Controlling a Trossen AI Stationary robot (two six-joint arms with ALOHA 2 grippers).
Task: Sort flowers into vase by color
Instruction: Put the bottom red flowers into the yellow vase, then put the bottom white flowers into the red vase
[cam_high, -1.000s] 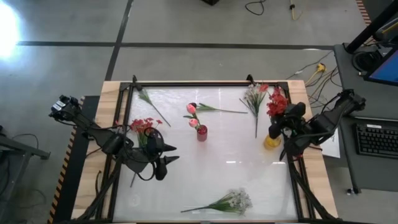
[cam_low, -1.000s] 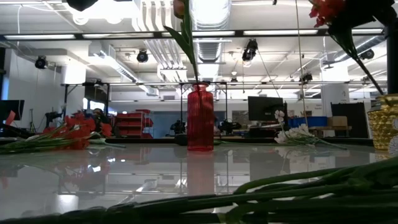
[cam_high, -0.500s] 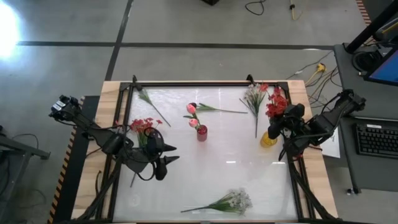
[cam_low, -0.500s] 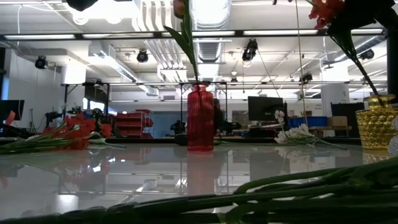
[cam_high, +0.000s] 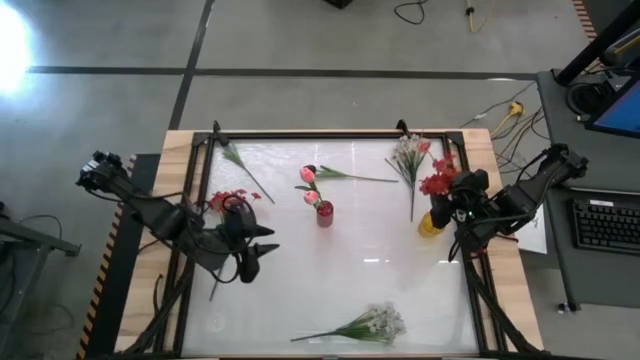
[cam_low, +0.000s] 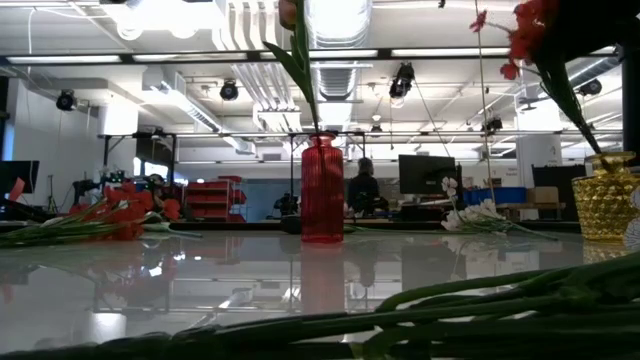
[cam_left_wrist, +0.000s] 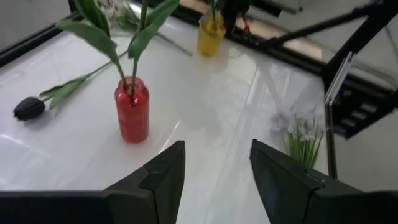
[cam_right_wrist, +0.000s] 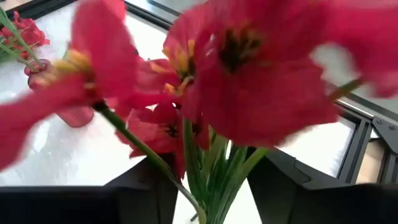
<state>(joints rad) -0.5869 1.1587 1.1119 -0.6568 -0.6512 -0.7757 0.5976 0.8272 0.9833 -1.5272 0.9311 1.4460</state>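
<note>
Red blooms (cam_high: 437, 183) — in yellow vase (cam_high: 433, 224)

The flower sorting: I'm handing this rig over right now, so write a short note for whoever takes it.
Right gripper: open at the yellow vase, red bunch standing in it.
Left gripper: open, empty, front-left.
Done: pink rosebuds in the red vase.
Left on the table: dark rosebud, red bunch at left, white sprays at back and front.
</note>
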